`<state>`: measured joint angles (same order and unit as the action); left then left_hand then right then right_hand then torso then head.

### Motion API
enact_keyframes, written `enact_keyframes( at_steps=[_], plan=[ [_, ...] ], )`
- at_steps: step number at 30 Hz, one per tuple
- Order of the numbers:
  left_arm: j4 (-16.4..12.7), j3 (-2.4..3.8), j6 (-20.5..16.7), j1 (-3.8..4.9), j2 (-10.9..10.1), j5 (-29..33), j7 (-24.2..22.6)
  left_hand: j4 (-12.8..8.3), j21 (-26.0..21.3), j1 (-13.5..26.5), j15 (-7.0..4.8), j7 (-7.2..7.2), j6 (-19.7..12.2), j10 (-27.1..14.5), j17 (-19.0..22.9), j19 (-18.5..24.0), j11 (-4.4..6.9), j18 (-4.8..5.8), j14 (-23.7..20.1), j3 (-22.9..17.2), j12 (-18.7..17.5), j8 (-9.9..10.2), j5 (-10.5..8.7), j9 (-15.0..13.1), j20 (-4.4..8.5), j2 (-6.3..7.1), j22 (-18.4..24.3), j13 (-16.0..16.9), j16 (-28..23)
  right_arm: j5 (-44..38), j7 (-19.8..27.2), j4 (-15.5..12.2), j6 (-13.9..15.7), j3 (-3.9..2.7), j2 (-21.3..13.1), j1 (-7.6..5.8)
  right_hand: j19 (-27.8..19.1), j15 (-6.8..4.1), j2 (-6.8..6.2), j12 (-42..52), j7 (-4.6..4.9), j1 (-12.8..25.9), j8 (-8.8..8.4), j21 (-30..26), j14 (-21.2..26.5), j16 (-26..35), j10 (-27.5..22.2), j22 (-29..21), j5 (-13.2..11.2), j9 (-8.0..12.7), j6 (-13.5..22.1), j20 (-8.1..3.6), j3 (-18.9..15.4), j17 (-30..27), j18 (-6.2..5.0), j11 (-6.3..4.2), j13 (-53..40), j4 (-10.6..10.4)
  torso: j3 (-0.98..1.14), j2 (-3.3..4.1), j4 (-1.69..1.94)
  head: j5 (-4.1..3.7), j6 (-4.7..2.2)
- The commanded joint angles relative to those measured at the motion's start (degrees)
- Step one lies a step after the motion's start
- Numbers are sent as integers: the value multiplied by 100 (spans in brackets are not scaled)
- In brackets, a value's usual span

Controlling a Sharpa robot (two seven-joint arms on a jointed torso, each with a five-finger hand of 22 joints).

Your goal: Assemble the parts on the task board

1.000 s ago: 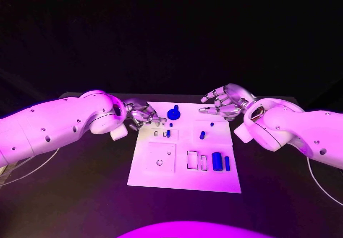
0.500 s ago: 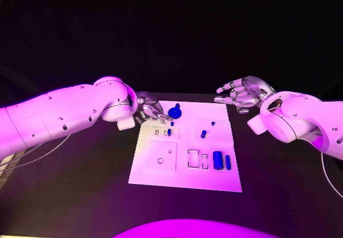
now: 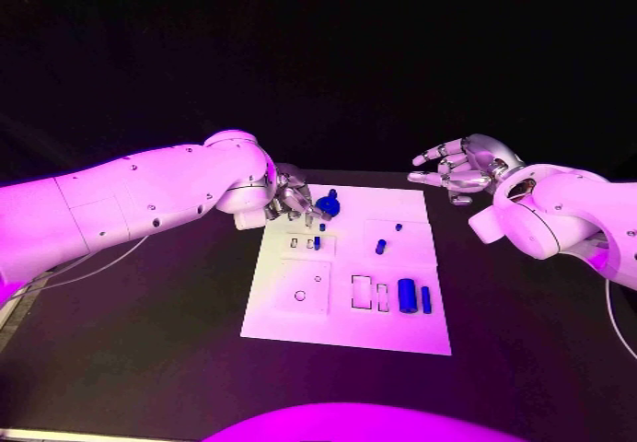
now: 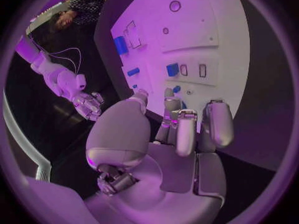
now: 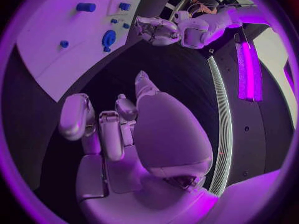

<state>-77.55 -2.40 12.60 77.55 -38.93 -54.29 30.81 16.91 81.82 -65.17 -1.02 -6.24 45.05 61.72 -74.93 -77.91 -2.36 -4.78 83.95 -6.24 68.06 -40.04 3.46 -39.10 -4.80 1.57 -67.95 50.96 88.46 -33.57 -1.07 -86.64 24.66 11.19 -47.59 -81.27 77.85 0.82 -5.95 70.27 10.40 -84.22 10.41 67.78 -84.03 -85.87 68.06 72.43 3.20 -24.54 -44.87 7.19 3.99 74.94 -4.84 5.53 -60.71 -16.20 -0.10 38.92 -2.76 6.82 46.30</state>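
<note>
Two silver hands flank the far end of a flat white task board [image 3: 348, 276] on a matte black table [image 3: 159, 341].

The left hand [image 3: 295, 203] hovers at the board's 11 o'clock corner, its glossy metal fingers loosely curled and apart, gripping nothing, just beside a round blue part with a knob [image 3: 327, 204]. The right hand [image 3: 459, 168] hangs off the board at 1 o'clock, fingers spread and empty. On the smooth board lie a short blue peg [image 3: 381, 246] near the centre and a thick blue cylinder [image 3: 406, 296] with a thinner blue bar [image 3: 425, 297] toward 4 o'clock, beside rectangular outlined slots [image 3: 360, 292].
</note>
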Motion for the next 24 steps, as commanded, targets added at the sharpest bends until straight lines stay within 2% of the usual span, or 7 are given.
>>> enact_keyframes(
  at_steps=[1, 16, 17, 20, 24],
  plan=[
    [95, -19, 292, 20, 88, -138, 262, 2, 13, 74, -6, -12, -46, -38, -1294, 13, -2, 45, 481, 49, -35, -23, -22, -9, 8, -13, 9, -16, -37, -46, 90, 6, -92, -4, 2, -4, -31, 30, 66, -18, 9, -8, 24, -12, -359, 27, -31, -4, -13, -2, -32, -10, 26, 523, -56, 2, 5, 0, -1, -7, 2, 12, 4],
    [510, -151, 578, 22, 466, -116, 334, -13, 10, 9, -1, -18, -90, -74, -1294, 19, -7, 44, 479, 72, -59, -16, -18, -37, 4, -53, 11, -43, -38, -110, 50, 37, -118, -5, 15, -5, -41, 29, 68, -24, 10, -7, 24, -28, -355, 34, -39, -15, -13, 1, -23, -11, 23, 511, -59, 2, 10, 0, -5, -2, -12, 12, 20],
    [525, -156, 585, 20, 477, -116, 336, -14, 10, -21, 0, -20, -99, -80, -1288, 20, -9, 44, 476, 75, -63, -15, -18, -45, 3, -59, 10, -47, -43, -111, 47, 39, -120, -5, 14, -5, -41, 29, 68, -24, 10, -7, 24, -28, -355, 34, -39, -15, -13, 1, -23, -11, 23, 511, -59, 2, 10, 0, -5, 0, -7, 11, 19],
    [548, -167, 615, 5, 507, -111, 342, -15, 11, -83, 3, -23, -111, -85, -1289, 20, -11, 45, 476, 76, -65, -14, -13, -60, 0, -85, 7, -47, -42, -119, 41, 40, -129, -5, 14, -5, -41, 29, 68, -24, 10, -7, 24, -28, -355, 34, -39, -15, -13, 1, -23, -11, 23, 511, -59, 2, 10, 0, -4, 1, -6, 74, 24],
    [553, -173, 668, -16, 552, -88, 349, -17, 9, -133, 4, -24, -117, -89, -1288, 25, -12, 43, 475, 72, -66, -12, -11, -70, -2, -102, 13, -48, -43, -139, 36, 40, -134, -5, 15, -5, -36, 29, 70, -20, 11, -8, 24, -19, -357, 31, -35, -6, -13, 2, -18, -12, 23, 521, -56, 2, 2, 1, -3, 4, 0, 57, 44]
  ],
)
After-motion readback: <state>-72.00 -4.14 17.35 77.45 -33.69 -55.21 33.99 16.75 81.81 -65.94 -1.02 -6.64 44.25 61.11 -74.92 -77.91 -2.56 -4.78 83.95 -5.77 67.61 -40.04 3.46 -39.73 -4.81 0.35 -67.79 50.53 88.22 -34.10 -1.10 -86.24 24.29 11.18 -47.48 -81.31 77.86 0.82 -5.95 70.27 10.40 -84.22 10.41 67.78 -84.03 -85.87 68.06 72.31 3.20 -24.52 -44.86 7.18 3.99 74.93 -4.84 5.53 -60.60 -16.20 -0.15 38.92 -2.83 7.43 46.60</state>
